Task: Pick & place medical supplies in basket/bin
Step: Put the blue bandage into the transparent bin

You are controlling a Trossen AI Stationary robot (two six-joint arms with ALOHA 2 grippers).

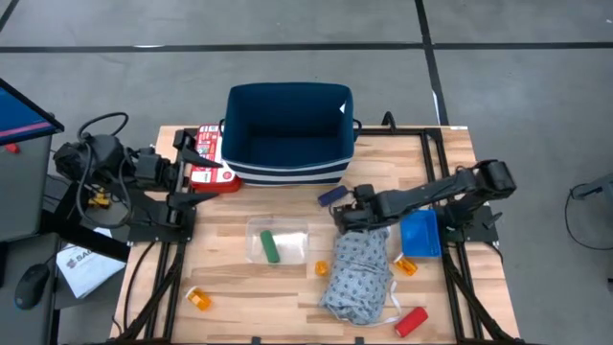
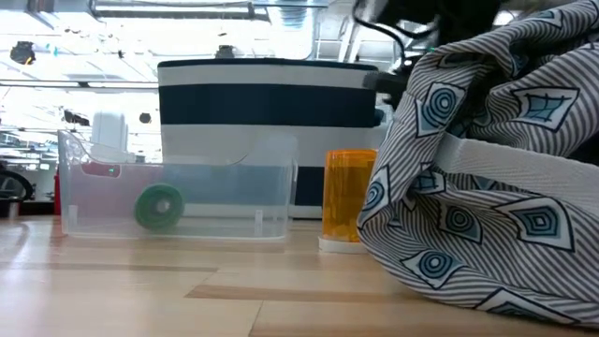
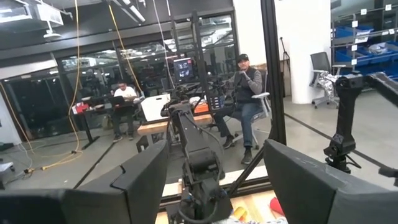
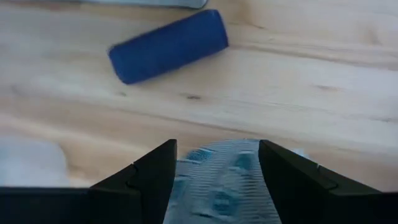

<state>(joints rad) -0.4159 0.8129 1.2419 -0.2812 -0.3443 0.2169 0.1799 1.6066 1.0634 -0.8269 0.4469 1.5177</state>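
Grey garment (image 1: 359,273) lay crumpled near the table's front edge, right of centre: soft woven cloth, fine stripes with blue diamond motifs. Right gripper (image 1: 347,218) sat at its rear end, fingers (image 4: 155,171) spread astride a fold of cloth. A smooth blue cylinder (image 4: 169,45) lay just beyond. Left gripper (image 1: 196,171) waited at the left edge, jaws spread, empty.

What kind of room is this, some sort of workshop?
Most likely a robotics lab or open workshop. A wooden worktable stands on a bare concrete floor; beyond it are people seated at desks, hanging cables and shelves of blue storage bins.
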